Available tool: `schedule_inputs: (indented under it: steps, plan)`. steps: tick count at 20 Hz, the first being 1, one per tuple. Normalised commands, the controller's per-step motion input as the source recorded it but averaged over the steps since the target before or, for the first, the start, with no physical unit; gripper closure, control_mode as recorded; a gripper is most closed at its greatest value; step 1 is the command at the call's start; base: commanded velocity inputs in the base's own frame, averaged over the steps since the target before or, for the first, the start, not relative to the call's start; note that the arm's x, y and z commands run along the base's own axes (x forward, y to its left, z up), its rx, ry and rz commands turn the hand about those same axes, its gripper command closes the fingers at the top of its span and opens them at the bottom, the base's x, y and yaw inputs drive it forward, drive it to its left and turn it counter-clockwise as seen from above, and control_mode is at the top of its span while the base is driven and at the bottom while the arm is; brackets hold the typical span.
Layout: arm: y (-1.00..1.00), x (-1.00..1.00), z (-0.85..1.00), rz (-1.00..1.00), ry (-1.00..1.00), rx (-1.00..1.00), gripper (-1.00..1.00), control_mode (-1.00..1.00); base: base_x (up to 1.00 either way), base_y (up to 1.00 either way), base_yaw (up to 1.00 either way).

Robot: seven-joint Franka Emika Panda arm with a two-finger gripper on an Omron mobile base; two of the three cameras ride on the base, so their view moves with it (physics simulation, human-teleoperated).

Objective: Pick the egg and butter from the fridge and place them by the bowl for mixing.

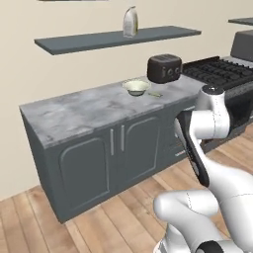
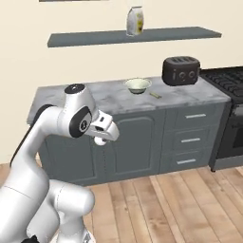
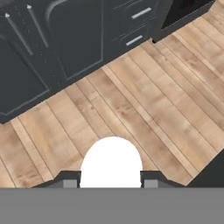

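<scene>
A white egg [image 3: 111, 161] sits between the two dark finger tips of my gripper [image 3: 110, 182], which is shut on it. In the right base view the gripper [image 2: 100, 139] hangs in front of the grey cabinets, below counter height, with the egg [image 2: 99, 141] at its tip. The cream-white bowl [image 1: 136, 87] [image 2: 138, 85] stands on the grey counter [image 1: 74, 111]. A small pale yellow butter stick [image 1: 155, 94] [image 2: 155, 95] lies just right of the bowl. The fridge is out of view.
A dark toaster [image 1: 164, 67] [image 2: 180, 70] stands right of the bowl, with a black stove [image 1: 217, 69] beyond it. A wall shelf holds a bag [image 2: 135, 21]. Cabinet doors and drawers [image 2: 187, 140] face me across the wooden floor [image 3: 144, 109].
</scene>
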Motion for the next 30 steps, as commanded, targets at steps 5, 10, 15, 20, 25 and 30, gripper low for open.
schedule_inputs:
  steps: [5, 10, 15, 20, 25, 30]
  plan:
    - [0.0, 0.0, 0.0, 0.0, 0.0, 0.0, 1.0, 1.0, 1.0, -0.06, 0.0]
    - [0.0, 0.0, 0.0, 0.0, 0.0, 0.0, 1.0, 1.0, 0.87, -0.27, 0.14]
    - [0.0, 0.0, 0.0, 0.0, 0.0, 0.0, 1.0, 1.0, 0.74, -0.85, 0.43]
    - [0.0, 0.0, 0.0, 0.0, 0.0, 0.0, 1.0, 1.0, 0.41, -0.51, 0.48]
    - [0.0, 0.0, 0.0, 0.0, 0.0, 0.0, 1.0, 1.0, 0.44, -0.69, 0.45]
    - [0.0, 0.0, 0.0, 0.0, 0.0, 0.0, 1.0, 1.0, 0.54, -0.72, 0.42]
